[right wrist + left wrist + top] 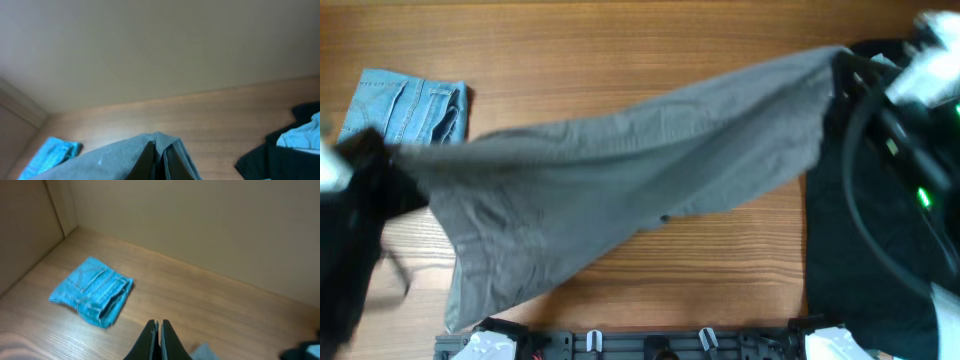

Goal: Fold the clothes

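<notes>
The grey pants (620,180) hang stretched in the air across the table between my two grippers, sagging towards the front edge at the lower left. My left gripper (392,155) is shut on their left end; in the left wrist view its fingers (159,327) are pressed together and a bit of grey cloth (202,352) shows beside them. My right gripper (840,58) is shut on the pants' far right end; in the right wrist view the grey cloth (115,157) drapes over the closed fingers (160,150).
Folded light-blue denim shorts (405,105) lie at the back left, also in the left wrist view (92,291) and the right wrist view (50,155). A black garment (860,260) lies at the right, with a pale-blue shirt (302,135) on it. Plain beige-grey walls stand behind.
</notes>
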Action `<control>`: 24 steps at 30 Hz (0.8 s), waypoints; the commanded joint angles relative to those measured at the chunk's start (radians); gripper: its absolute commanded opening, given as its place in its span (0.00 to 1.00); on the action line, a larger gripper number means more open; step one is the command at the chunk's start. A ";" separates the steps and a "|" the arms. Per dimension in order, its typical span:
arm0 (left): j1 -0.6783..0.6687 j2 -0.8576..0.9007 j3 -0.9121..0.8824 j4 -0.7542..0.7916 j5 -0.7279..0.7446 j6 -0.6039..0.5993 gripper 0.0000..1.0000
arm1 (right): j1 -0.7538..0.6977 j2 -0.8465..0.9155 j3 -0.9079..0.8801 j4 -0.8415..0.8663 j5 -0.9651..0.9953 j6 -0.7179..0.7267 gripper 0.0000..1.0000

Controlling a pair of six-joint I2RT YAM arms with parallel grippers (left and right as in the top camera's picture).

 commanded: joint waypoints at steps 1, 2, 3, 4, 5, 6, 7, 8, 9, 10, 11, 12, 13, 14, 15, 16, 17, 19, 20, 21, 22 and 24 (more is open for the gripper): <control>0.006 0.156 0.000 0.102 -0.033 0.151 0.04 | -0.004 0.131 -0.002 0.066 -0.018 -0.064 0.04; 0.007 0.208 0.000 0.164 -0.033 0.202 0.04 | -0.004 0.168 -0.002 0.100 -0.019 -0.080 0.04; 0.012 0.250 0.000 0.217 -0.034 0.228 0.04 | -0.004 0.197 -0.001 0.125 -0.019 -0.080 0.04; 0.019 0.285 0.001 0.253 -0.037 0.230 0.04 | -0.004 0.211 0.000 0.143 -0.013 -0.090 0.04; 0.026 0.306 0.001 0.288 -0.037 0.237 0.04 | -0.004 0.206 0.003 0.149 -0.001 -0.102 0.04; 0.029 0.303 0.003 0.309 -0.039 0.237 0.04 | -0.004 0.188 0.030 0.126 0.018 -0.106 0.04; 0.029 0.285 0.021 0.314 -0.045 0.241 0.04 | -0.004 0.165 0.063 0.090 0.034 -0.106 0.04; 0.029 0.264 0.044 0.312 -0.045 0.243 0.04 | -0.004 0.145 0.097 0.050 0.043 -0.106 0.04; 0.029 0.233 0.068 0.308 -0.044 0.243 0.04 | -0.004 0.119 0.154 -0.019 0.049 -0.106 0.04; 0.029 0.188 0.086 0.304 -0.044 0.243 0.04 | -0.004 0.096 0.198 -0.072 0.049 -0.103 0.04; 0.029 0.148 0.093 0.303 -0.044 0.243 0.04 | -0.004 0.076 0.233 -0.117 0.050 -0.103 0.04; 0.029 0.104 0.093 0.303 -0.043 0.243 0.04 | -0.004 0.051 0.282 -0.174 0.050 -0.098 0.04; 0.029 0.058 0.093 0.302 -0.044 0.243 0.04 | -0.004 0.032 0.322 -0.215 0.057 -0.082 0.04; 0.029 0.020 0.093 0.303 -0.044 0.243 0.04 | -0.004 0.011 0.354 -0.241 0.061 -0.076 0.04; 0.029 -0.066 0.093 0.311 -0.044 0.243 0.04 | -0.004 -0.029 0.405 -0.277 0.060 -0.068 0.04; 0.029 -0.091 0.093 0.314 -0.044 0.243 0.04 | -0.004 -0.041 0.426 -0.294 0.060 -0.063 0.04; 0.029 -0.112 0.093 0.317 -0.045 0.245 0.04 | -0.004 -0.047 0.444 -0.312 0.060 -0.053 0.04; 0.029 -0.147 0.093 0.319 -0.052 0.251 0.04 | -0.004 -0.048 0.484 -0.362 0.061 -0.054 0.04; 0.029 -0.149 0.093 0.315 -0.053 0.251 0.04 | -0.004 -0.048 0.486 -0.371 0.069 -0.054 0.04; 0.029 -0.137 0.093 0.310 -0.059 0.251 0.04 | -0.004 -0.045 0.485 -0.372 0.087 -0.055 0.04; 0.029 -0.125 0.093 0.306 -0.068 0.251 0.04 | -0.004 -0.041 0.485 -0.372 0.098 -0.054 0.04; 0.029 -0.049 0.093 0.306 -0.093 0.274 0.04 | -0.004 -0.001 0.485 -0.370 0.101 -0.054 0.04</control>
